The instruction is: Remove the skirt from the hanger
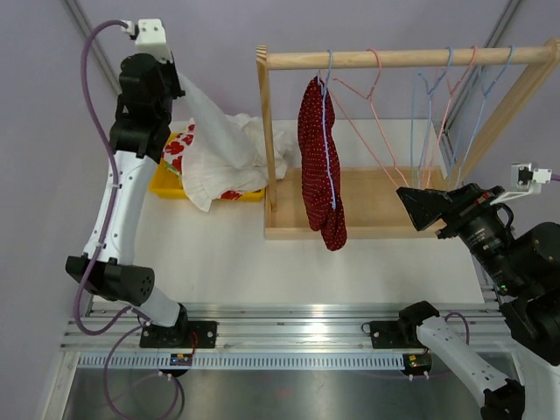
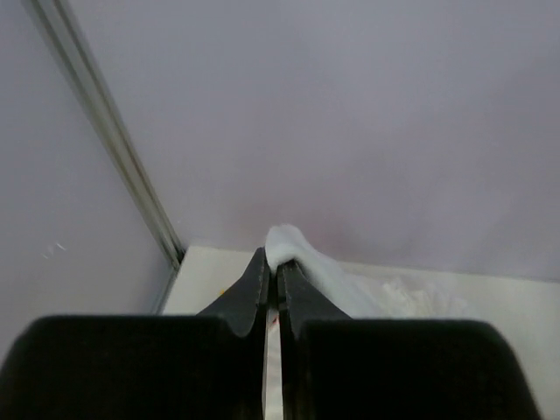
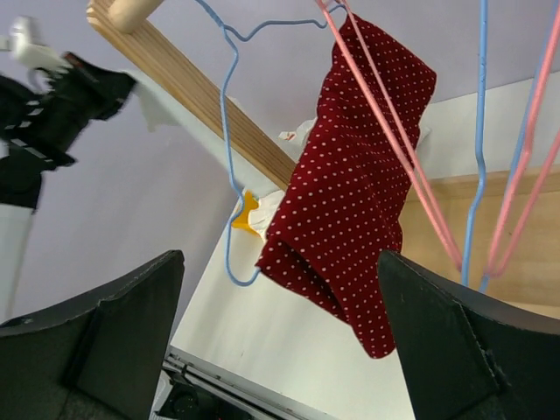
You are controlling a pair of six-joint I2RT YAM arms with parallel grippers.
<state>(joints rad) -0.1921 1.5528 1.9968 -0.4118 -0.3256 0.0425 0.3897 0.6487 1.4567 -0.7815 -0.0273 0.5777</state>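
The skirt (image 1: 319, 166), dark red with white dots, hangs folded over a blue wire hanger (image 1: 329, 122) at the left end of the wooden rack's rail (image 1: 394, 59). In the right wrist view the skirt (image 3: 350, 175) and its hanger (image 3: 229, 149) hang straight ahead. My right gripper (image 1: 409, 203) stands wide open to the right of the skirt, apart from it, with nothing between its fingers (image 3: 280, 258). My left gripper (image 1: 175, 80) is raised at the far left, shut on a white garment (image 1: 219, 149) that trails down from it (image 2: 271, 258).
A yellow bin (image 1: 166, 181) with flowered cloth sits under the white garment. Several bare pink and blue hangers (image 1: 437, 96) hang further right on the rail. The rack's wooden base (image 1: 376, 210) and slanted brace (image 1: 512, 105) stand beside my right arm.
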